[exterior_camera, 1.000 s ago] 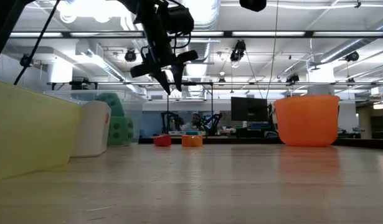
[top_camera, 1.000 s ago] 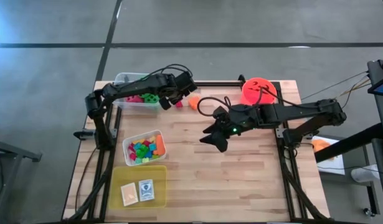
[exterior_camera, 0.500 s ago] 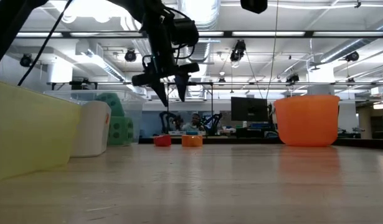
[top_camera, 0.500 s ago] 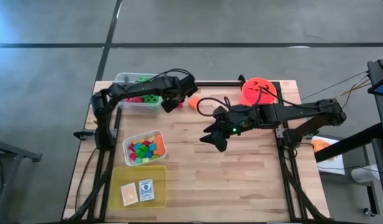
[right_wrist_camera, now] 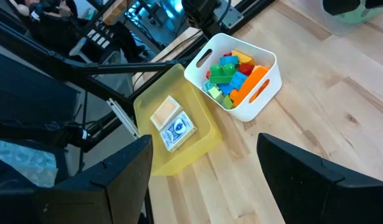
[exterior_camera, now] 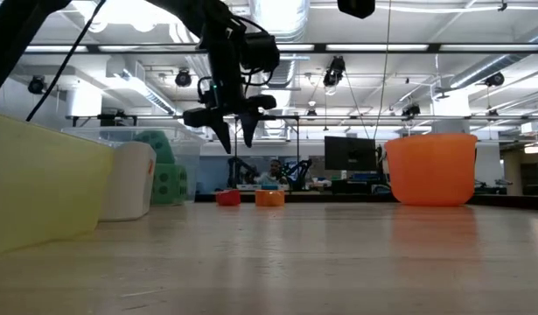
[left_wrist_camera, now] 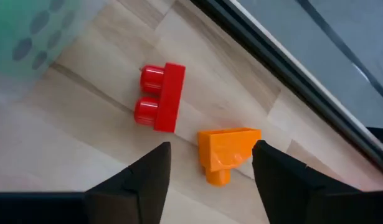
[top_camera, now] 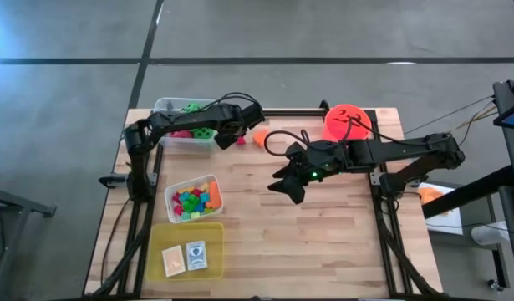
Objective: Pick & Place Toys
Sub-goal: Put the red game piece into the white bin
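A pale wooden surface (top_camera: 323, 242) carries two dark robot arms and several containers. Nearest the left hand (top_camera: 231, 139) is a clear tub (top_camera: 167, 138) holding large green and pink dice, just beside the hand on the arm's own side. Farther off, toward the near edge, sit a white bin (top_camera: 194, 199) full of small bright blocks and a yellow tray (top_camera: 187, 249) with two flat cards. An orange-red bucket (top_camera: 347, 122) with black marks stands at the far edge, beyond the right hand (top_camera: 287, 186), which hangs over the bare middle with its fingers spread and nothing between them. The left hand hovers above the surface, fingers parted and empty. Directly below and just ahead of its fingertips lie the two loose toys: an orange block (left_wrist_camera: 227, 151), lined up with the gap between the fingers, and a red block (left_wrist_camera: 161, 97) with two studs, close beside it but apart. To do this step well, the hand should probably drop straight down, keep the orange block centred, and close without nudging the red one. No brand or readable writing shows; the printing on the cards is too small to make out.
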Controlling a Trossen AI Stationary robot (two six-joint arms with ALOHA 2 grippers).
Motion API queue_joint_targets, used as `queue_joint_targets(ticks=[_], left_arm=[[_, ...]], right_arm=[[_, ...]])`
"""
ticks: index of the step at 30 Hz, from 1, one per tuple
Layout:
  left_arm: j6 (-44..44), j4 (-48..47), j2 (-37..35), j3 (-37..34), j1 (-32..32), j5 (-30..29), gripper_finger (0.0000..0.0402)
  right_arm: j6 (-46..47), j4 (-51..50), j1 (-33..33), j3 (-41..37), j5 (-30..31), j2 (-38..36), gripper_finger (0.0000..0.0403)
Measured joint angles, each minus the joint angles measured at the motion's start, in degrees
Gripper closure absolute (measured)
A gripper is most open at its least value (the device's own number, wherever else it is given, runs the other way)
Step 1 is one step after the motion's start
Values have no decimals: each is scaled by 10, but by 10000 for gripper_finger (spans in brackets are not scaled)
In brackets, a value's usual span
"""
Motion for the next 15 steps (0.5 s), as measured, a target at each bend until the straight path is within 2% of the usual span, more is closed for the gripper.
queue_joint_targets(ticks=[9,15], left_arm=[[-13,13,42,0,0,13,235],[-31,15,68,0,1,14,245]], right_arm=[[0,0,0,0,0,0,122],[0,0,0,0,-1,0,122]])
